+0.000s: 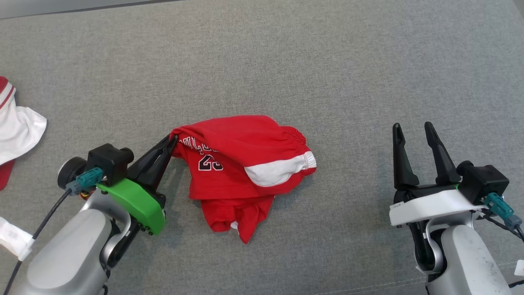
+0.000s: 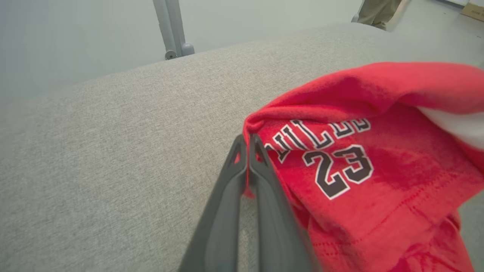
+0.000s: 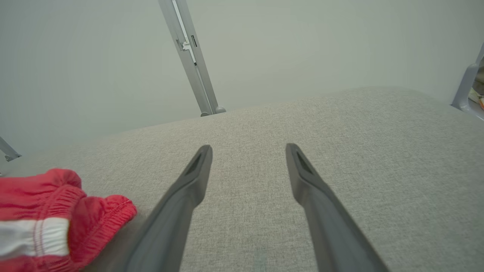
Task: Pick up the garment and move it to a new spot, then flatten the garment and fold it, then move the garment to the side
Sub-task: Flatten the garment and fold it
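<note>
The garment is a pair of red shorts with a white side panel and a black-and-white "23". It lies crumpled in the middle of the grey padded surface. My left gripper is shut on the garment's left edge, lifting a fold of it. In the left wrist view the closed fingertips pinch red cloth. My right gripper stands open above bare surface to the right of the garment, holding nothing. The right wrist view shows its spread fingers and the garment's elastic waistband at the lower left.
A white and red piece of clothing lies at the far left edge of the surface. Metal frame posts stand beyond the far edge. A person's leg stands at the far right corner in the left wrist view.
</note>
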